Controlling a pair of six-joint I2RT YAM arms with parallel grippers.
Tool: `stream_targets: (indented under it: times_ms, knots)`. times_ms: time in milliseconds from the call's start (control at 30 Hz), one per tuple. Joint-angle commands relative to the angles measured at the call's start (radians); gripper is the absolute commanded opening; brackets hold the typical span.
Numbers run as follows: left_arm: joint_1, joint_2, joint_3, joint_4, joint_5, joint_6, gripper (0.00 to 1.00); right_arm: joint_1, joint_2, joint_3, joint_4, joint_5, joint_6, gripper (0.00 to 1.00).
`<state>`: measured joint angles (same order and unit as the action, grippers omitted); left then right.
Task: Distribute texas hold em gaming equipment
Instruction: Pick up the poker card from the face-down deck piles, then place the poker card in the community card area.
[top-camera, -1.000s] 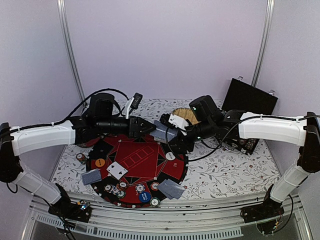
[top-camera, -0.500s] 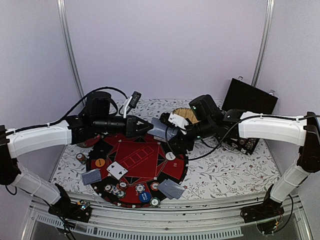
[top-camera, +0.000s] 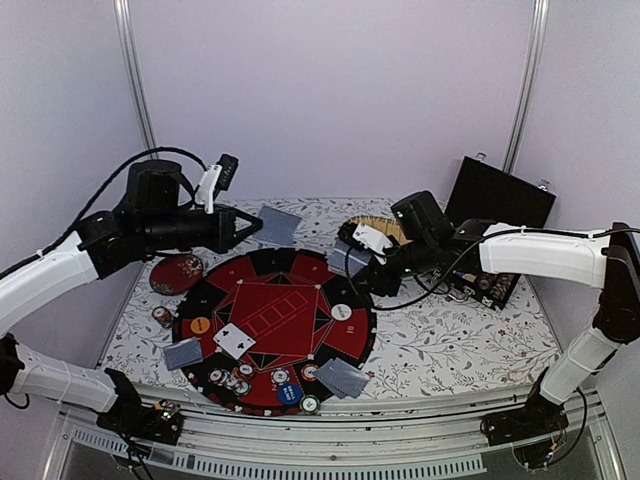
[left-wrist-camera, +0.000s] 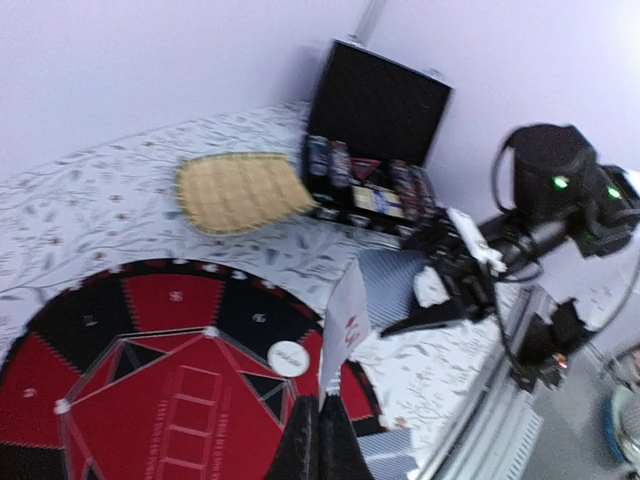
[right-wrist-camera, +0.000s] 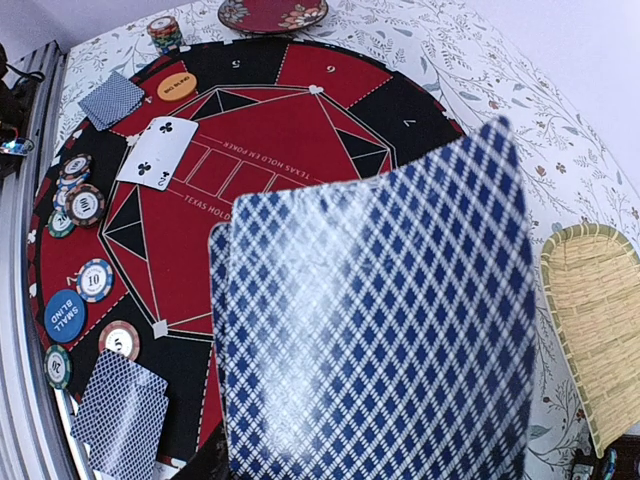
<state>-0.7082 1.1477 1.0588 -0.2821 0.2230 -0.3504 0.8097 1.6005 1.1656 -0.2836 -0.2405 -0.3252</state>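
While the left gripper (top-camera: 252, 225) hangs in the air past the mat's (top-camera: 275, 300) far left edge, clamped on a single card (top-camera: 279, 222), the right gripper (top-camera: 355, 270) also hangs in the air at the mat's far right rim, closed on a deck (top-camera: 342, 260), in the top view. On the mat lie a face-up card (top-camera: 234, 340), an orange button (top-camera: 200, 325), a white button (top-camera: 341, 312), and chips (top-camera: 240, 380) along the near rim. One face-down pile (top-camera: 183, 353) lies at the near left and another (top-camera: 342, 378) at the near right. A dish (top-camera: 178, 272) sits left of the mat, a tray (top-camera: 375, 228) lies behind the right gripper, and a case (top-camera: 497, 195) stands open at the far right. From the left wrist, the fingers (left-wrist-camera: 318, 440) pinch the card (left-wrist-camera: 345, 320) upright, its white face slanting to the lens; the deck (left-wrist-camera: 392, 285) shows beyond it. From the right wrist, the deck (right-wrist-camera: 380, 320) fills the foreground and hides the fingers; below lie the face-up card (right-wrist-camera: 158, 155), showing clubs, and a blue button (right-wrist-camera: 64, 315).
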Motion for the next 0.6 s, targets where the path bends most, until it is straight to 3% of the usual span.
stream_targets:
  times_ms: [0, 133, 367, 567]
  knots:
    - [0.016, 0.023, 0.056, -0.323, -0.484, 0.063, 0.00, -0.007, -0.019, -0.014, 0.021, 0.016, 0.009, 0.43]
    - [0.001, 0.173, 0.052, -0.427, -0.678, 0.025, 0.00, -0.007, -0.033, -0.011, 0.018, 0.012, 0.006, 0.43]
    - [-0.151, 0.441, 0.101, -0.441, -0.964, 0.037, 0.00, -0.007, -0.051, -0.014, 0.001, 0.017, 0.005, 0.43]
    - [-0.219, 0.646, 0.156, -0.572, -1.057, -0.002, 0.00, -0.008, -0.068, -0.017, -0.002, 0.026, 0.006, 0.43]
